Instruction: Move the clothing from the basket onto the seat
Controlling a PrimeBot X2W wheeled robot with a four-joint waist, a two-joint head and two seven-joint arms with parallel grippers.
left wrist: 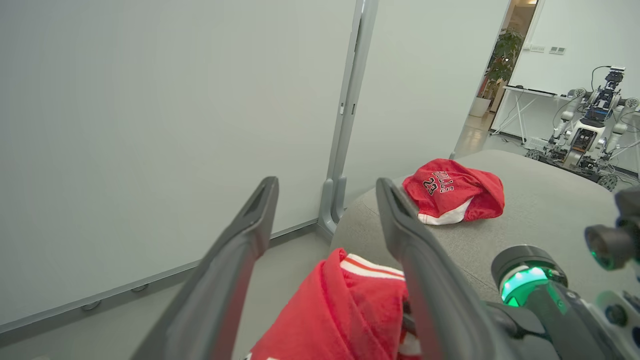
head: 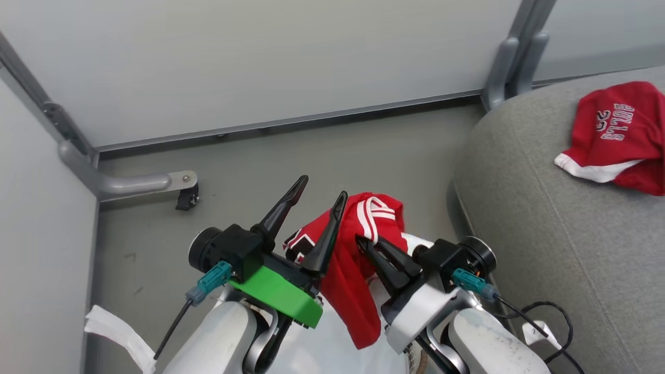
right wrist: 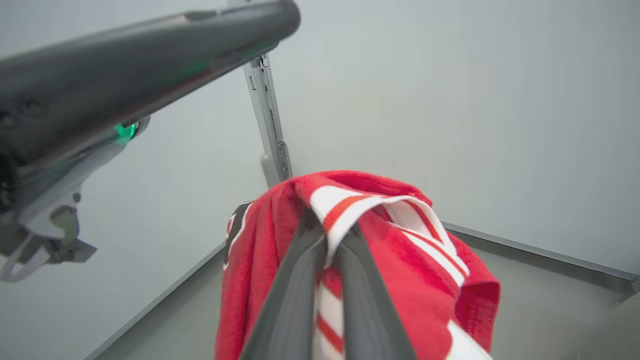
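Note:
A red garment with white-and-red striped trim hangs between my two grippers above the floor. My right gripper is shut on its striped edge, seen close in the right wrist view. Beside it, my left gripper stands open; in the left wrist view the cloth lies low between its spread fingers and is not pinched. A second red garment with "BULLS 23" lettering lies crumpled on the grey seat, also in the left wrist view. The basket is hidden under my arms.
Pale partition walls close the back and left, with a metal foot and caster on the grey floor. A black cable trails by the seat's front. A white strip lies at the lower left. Another robot stands far off.

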